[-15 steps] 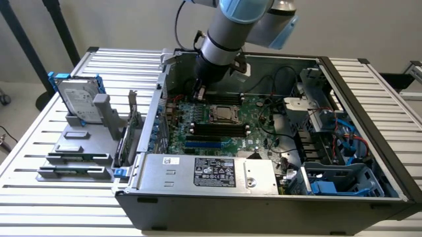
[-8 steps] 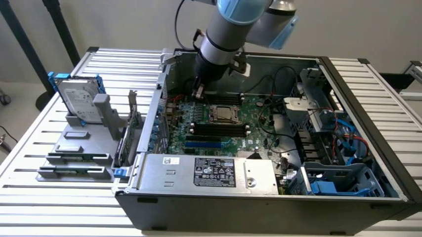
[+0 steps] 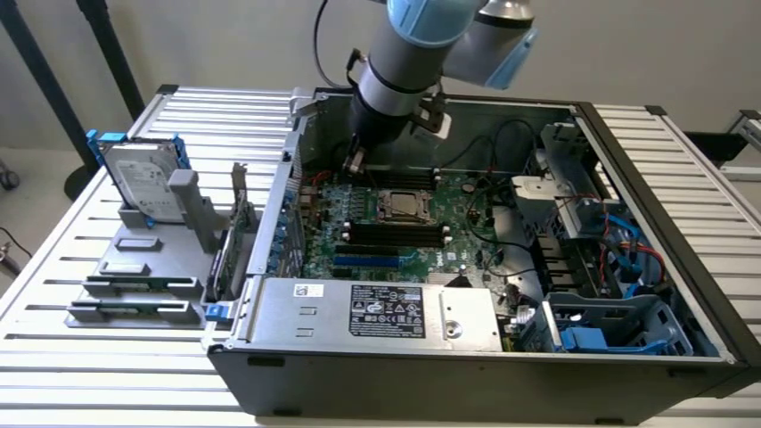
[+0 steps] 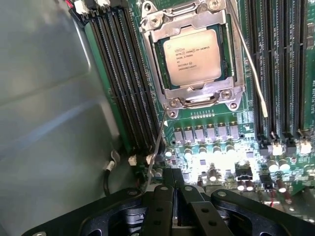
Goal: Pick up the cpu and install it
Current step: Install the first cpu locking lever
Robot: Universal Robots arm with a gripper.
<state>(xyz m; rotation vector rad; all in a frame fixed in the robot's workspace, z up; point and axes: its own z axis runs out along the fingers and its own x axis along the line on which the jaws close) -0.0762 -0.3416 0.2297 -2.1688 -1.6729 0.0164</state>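
Tool: my tool [image 4: 173, 197] hangs low inside the computer case [image 3: 393, 379]; its two dark fingers are pressed together, with nothing between them that I can see; it sits over the motherboard [image 4: 211, 129], near the socket's edge.
Cpu: the cpu [image 4: 193, 56] lies flat in its socket, silvery top up, with the metal load frame [image 4: 197, 97] around it; I judge it seated, though I cannot tell whether the frame is fully clamped.
Levers: one thin wire lever [image 4: 158, 147] runs from the socket corner to just beside my fingertips; whether it touches them I cannot tell; a second wire lever [image 4: 252, 64] lies along the other side of the socket.
Risk, lever: if I push with the fingers shut, the wire could slip off them and spring; that would jolt the frame and the chip beneath.
Risk, board: the tool is close above the small board components [image 4: 206, 152]; a slight drop or sideways drift would knock them.
Risk, memory slots: the memory slots [image 4: 123, 73] stand just beside the near lever; a swing that way would scrape them.
Risk, wall: the grey case wall [image 4: 49, 123] is near on one side; the arm [image 3: 411, 53] could rub it, since the exterior view suggests little room.
Elsewhere: the hard drive [image 3: 141, 183] stands in its holder on the surface [image 3: 60, 357], well apart from all this.
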